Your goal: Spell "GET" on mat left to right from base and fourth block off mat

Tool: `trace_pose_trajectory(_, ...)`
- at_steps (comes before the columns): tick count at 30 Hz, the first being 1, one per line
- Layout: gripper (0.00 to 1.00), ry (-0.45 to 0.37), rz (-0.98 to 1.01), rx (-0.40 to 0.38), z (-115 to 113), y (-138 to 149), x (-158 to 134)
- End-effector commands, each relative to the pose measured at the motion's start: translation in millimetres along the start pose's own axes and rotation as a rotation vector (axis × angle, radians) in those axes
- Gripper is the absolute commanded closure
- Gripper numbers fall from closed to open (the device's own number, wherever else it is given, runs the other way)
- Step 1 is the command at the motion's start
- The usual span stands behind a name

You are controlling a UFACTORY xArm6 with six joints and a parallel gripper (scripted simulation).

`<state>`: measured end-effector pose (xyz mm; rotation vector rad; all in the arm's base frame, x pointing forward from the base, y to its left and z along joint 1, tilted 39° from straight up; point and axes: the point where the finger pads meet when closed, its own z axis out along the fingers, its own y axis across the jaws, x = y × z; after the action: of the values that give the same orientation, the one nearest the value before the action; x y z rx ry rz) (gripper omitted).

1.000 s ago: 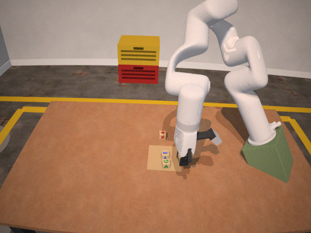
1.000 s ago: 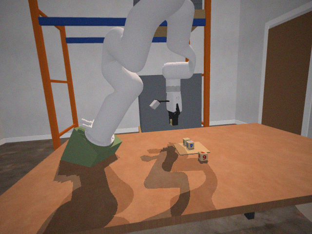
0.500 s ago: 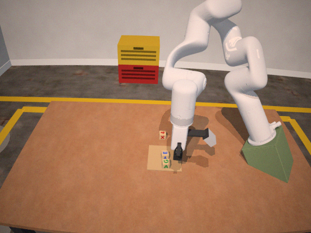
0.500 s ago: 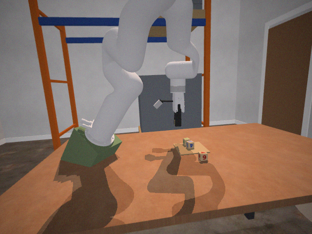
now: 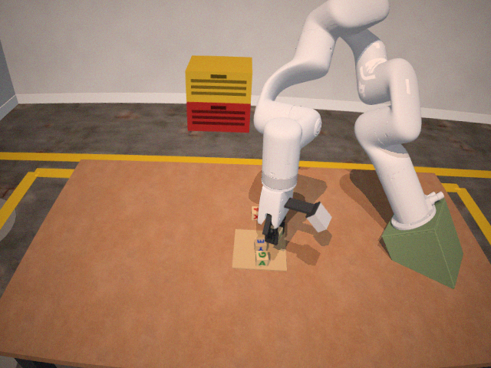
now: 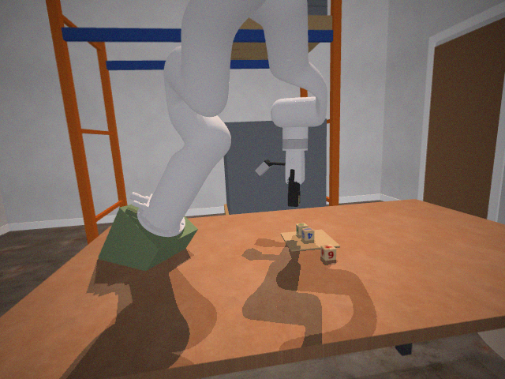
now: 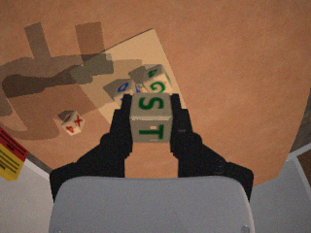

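Note:
My gripper is shut on a tan block that shows a green S and a green T on two faces. It holds the block in the air above the tan mat, well clear of the table in the exterior view. On the mat lie two blocks close together: one with a blue E on top and one with a green G on top. They also show in the wrist view, the E block and the G block. A block with red marks lies off the mat, just beyond its edge.
The arm's green base stands at the table's right side. A yellow and red cabinet stands on the floor behind the table. An orange scaffold stands behind the arm in the exterior view.

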<state>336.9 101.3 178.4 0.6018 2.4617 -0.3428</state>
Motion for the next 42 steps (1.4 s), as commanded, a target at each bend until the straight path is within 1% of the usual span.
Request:
trace_pose_trajectory(1, 0.73, -0.004, 0.14, -0.005, -1, -8, -11)
trace_pose_trajectory(14, 0.73, -0.006, 0.413, -0.008, -3, -27, -29)
trace_pose_trajectory(16, 0.73, -0.006, 0.413, -0.008, -3, -27, -29)
trace_pose_trajectory(17, 0.73, -0.007, 0.476, -0.008, -3, -32, -33)
trace_pose_trajectory(31, 0.73, -0.015, 0.767, -0.013, -6, -53, -52)
trace_pose_trajectory(33, 0.73, -0.015, 0.767, -0.013, -6, -53, -52)
trace_pose_trajectory(34, 0.73, -0.017, 0.83, -0.015, -6, -58, -55)
trace_pose_trajectory(42, 0.73, -0.024, 0.993, -0.02, -8, -71, -65)
